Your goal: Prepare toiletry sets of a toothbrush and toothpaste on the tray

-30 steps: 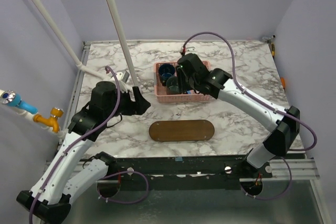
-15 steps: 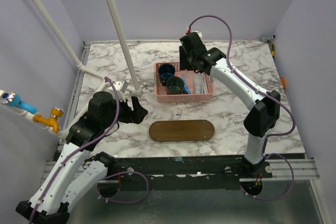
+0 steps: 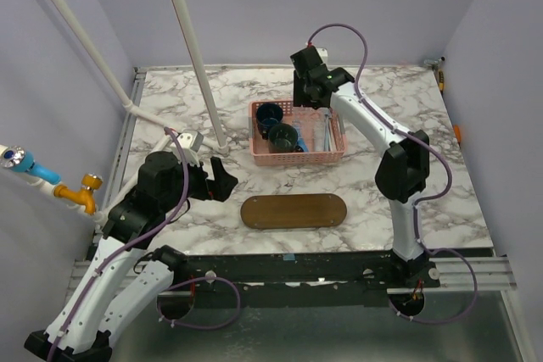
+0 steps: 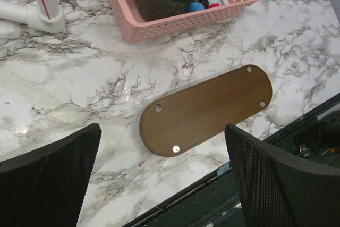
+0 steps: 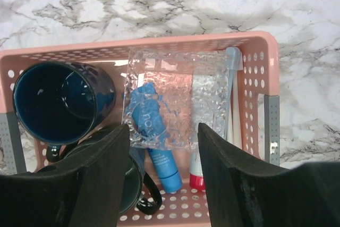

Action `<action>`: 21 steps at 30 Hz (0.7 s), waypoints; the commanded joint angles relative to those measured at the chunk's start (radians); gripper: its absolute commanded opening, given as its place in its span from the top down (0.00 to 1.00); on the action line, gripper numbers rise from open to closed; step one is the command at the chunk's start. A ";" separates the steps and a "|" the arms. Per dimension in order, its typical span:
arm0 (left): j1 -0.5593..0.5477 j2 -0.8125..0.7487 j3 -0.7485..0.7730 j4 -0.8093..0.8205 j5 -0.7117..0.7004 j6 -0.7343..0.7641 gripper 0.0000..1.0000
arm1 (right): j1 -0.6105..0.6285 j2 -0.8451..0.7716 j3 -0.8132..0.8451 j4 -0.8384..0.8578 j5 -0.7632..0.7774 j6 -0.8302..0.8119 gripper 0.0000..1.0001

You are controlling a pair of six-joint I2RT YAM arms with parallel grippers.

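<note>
The dark brown oval tray lies bare near the table's front edge, and it also shows as the tray in the left wrist view. My left gripper hangs open to the left of it, with nothing between the fingers. My right gripper hovers open above the far rim of the pink basket. Inside the basket lie a blue toothpaste tube, a red-capped tube and a slim pale toothbrush, partly under crinkled clear plastic.
Two dark blue-green cups fill the basket's left half; one cup sits close to my left finger in the right wrist view. A white pole rises from its base left of the basket.
The right arm sank lower and drew back to the basket's far rim. The left gripper pulled back toward the near left and its jaws widened.
</note>
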 commanded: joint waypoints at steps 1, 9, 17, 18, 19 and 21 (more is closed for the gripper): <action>-0.006 -0.009 -0.002 0.008 -0.031 0.009 0.01 | -0.018 0.048 0.059 -0.046 -0.028 0.018 0.43; -0.005 -0.021 -0.002 0.008 -0.035 0.010 0.01 | -0.030 0.096 0.057 -0.045 -0.052 0.032 0.45; -0.005 -0.018 0.000 0.008 -0.032 0.012 0.01 | -0.032 0.134 0.070 -0.046 -0.060 0.044 0.47; -0.006 -0.017 0.000 0.009 -0.035 0.012 0.01 | -0.033 0.140 0.069 -0.045 -0.054 0.049 0.47; -0.006 -0.018 0.000 0.008 -0.035 0.012 0.01 | -0.033 0.143 0.069 -0.044 -0.052 0.052 0.47; -0.006 -0.017 0.000 0.008 -0.035 0.012 0.01 | -0.036 0.151 0.071 -0.045 -0.049 0.056 0.48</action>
